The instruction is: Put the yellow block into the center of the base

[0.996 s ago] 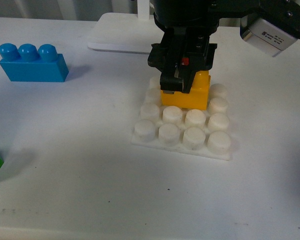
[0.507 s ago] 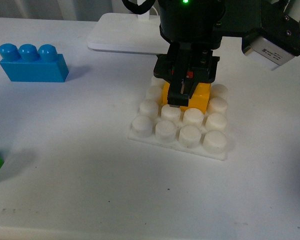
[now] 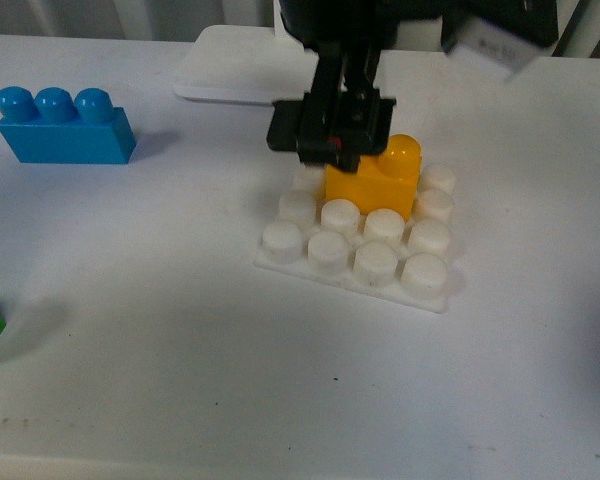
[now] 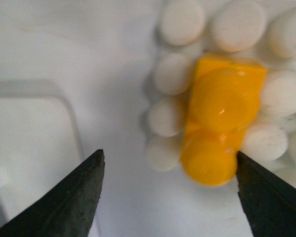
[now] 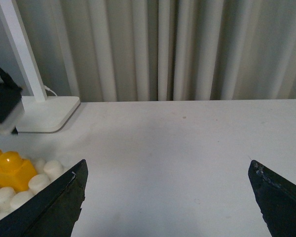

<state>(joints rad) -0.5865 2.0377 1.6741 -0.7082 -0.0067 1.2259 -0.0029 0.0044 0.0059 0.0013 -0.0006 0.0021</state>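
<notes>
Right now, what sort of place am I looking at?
Probably an indoor lab or test bench: a plain white table with toy bricks, a yellow block on a studded base, a white lamp foot, and pale curtains behind.

The front view faces the table from above, the left wrist looks straight down closely, both sharing the yellow block (image 3: 372, 182).

Bright, even light (soft shadows), slight blur.
</notes>
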